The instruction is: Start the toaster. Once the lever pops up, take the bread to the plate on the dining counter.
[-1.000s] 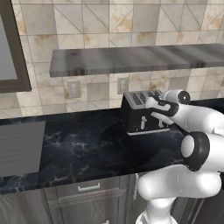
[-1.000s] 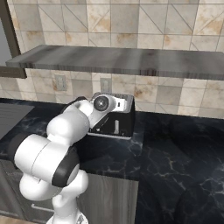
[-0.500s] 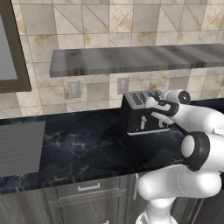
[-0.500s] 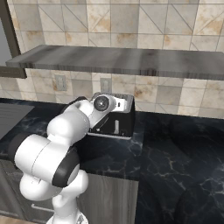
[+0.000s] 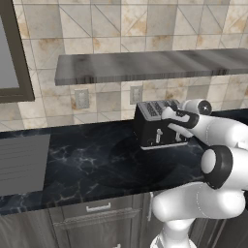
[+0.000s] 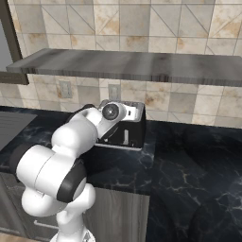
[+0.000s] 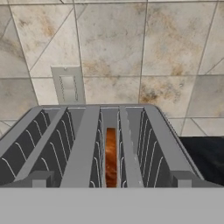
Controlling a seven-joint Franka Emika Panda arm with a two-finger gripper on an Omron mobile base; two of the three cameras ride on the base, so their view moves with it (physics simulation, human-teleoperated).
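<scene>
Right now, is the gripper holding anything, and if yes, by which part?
Nothing is held. The gripper is open at the toaster, and the bread sits down in a slot, untouched.

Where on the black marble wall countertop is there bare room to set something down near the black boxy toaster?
Free: the black marble wall countertop left of the black boxy toaster, up to the grey ribbed panel; also the stretch to the toaster's right. Crowded: the toaster's front, where the white arm reaches over it.
</scene>
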